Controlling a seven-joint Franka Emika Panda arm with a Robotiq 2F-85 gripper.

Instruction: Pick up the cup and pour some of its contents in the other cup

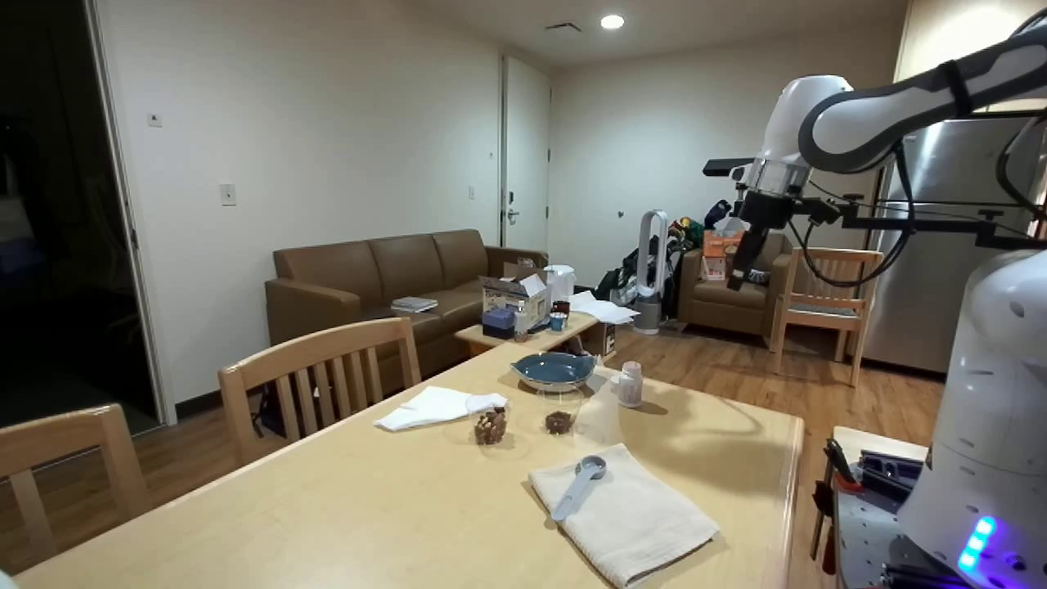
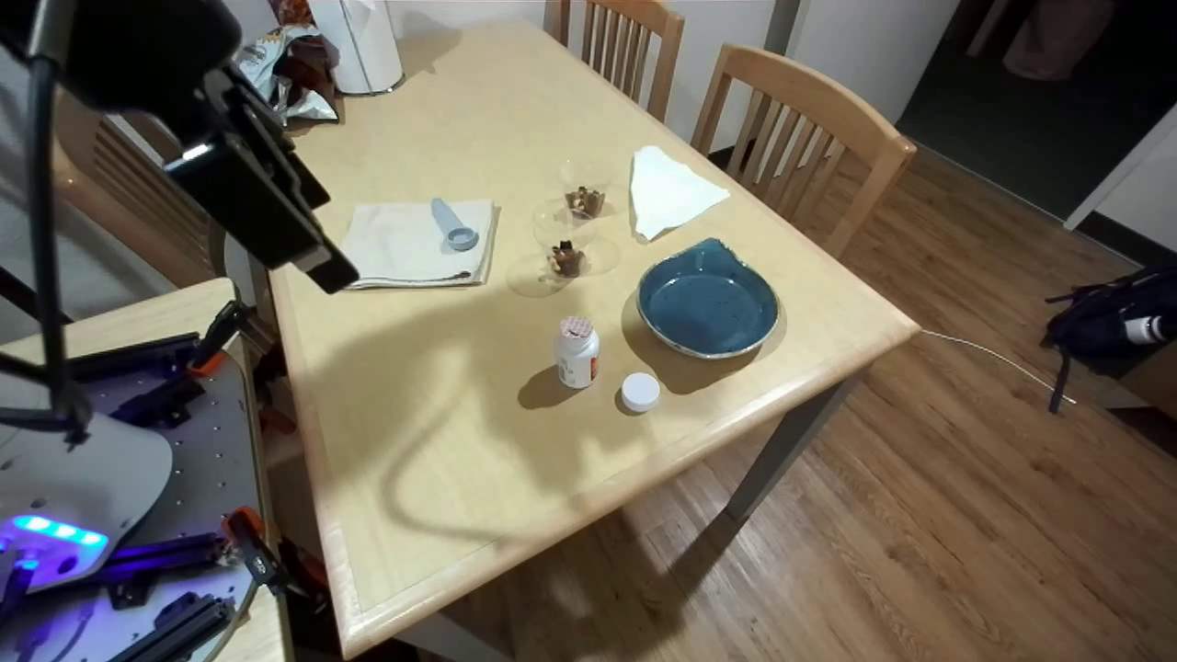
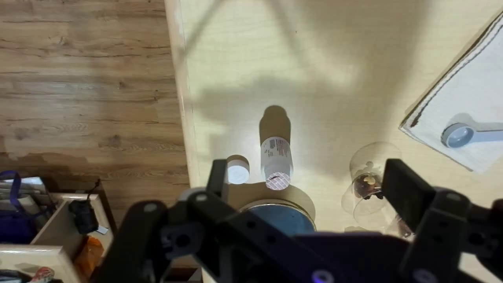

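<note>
One clear cup, which has brown pieces inside, stands on the table in an exterior view; just behind it is another clear cup. To their left, a scoop lies on a folded cloth; to the right is a blue dish. Nearer stands a white bottle. The fingers are wide apart, above the table
</note>
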